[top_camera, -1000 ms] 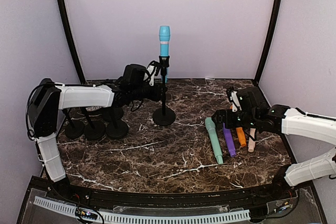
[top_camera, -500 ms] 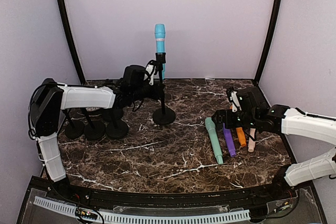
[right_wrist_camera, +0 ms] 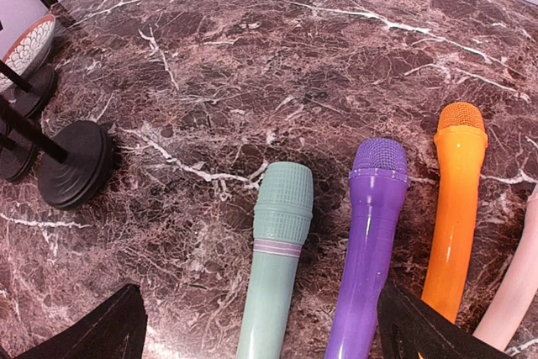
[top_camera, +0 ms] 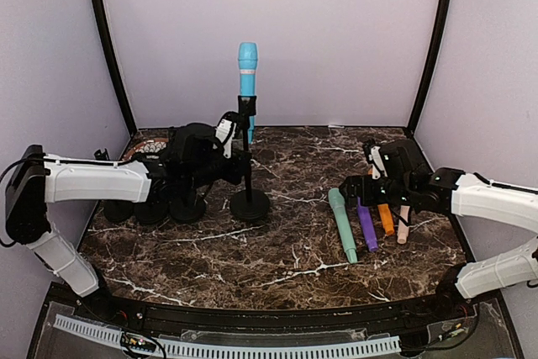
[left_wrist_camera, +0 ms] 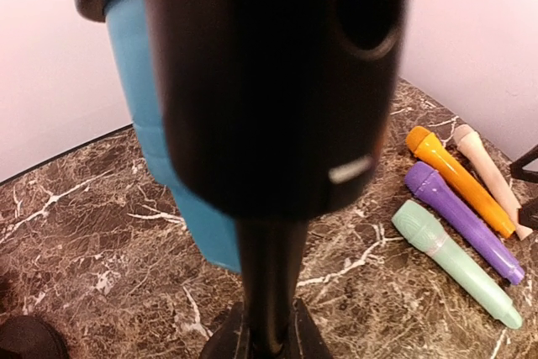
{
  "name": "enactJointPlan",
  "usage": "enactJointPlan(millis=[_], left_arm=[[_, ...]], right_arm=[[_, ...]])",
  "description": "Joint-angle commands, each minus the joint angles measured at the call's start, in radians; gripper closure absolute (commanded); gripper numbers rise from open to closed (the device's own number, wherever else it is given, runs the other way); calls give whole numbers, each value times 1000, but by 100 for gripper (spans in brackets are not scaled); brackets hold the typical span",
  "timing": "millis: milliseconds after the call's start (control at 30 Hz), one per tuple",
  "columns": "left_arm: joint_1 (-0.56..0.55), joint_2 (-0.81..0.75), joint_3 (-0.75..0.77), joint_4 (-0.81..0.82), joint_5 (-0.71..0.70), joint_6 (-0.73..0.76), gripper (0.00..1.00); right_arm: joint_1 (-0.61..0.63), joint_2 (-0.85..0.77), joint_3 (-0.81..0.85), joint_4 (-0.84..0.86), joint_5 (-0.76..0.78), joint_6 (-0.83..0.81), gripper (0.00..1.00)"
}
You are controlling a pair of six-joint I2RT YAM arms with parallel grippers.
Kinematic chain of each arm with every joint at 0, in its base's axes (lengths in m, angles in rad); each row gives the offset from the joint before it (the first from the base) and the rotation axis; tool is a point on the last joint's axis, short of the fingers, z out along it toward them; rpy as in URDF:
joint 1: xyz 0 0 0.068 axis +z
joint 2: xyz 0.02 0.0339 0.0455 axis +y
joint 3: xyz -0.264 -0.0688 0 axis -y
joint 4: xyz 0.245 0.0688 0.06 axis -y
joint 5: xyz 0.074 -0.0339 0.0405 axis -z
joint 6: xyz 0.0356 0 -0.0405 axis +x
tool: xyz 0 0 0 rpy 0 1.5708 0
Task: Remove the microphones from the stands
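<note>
Left of centre, clamps left gripper shut on stand pole below upright blue microphone. Holds right gripper spread wide above four loose microphones.

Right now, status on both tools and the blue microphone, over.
Left tool shut on stand. Right tool open above loose microphones. Blue microphone upright in stand clip.

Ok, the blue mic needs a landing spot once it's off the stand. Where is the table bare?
The table is bare between the stand's base and the green microphone, and along its near edge. Crowded: the empty stands at the left, the row of microphones under the right gripper.
</note>
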Motion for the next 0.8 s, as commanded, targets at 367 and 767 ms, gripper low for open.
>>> enactJointPlan(millis=[367, 767], left_arm=[[-355, -212, -133, 193, -417, -57, 100], [-415, -100, -140, 249, -360, -78, 100]], right_arm=[[-3, -72, -36, 106, -138, 40, 4], [11, -75, -51, 146, -175, 38, 4]])
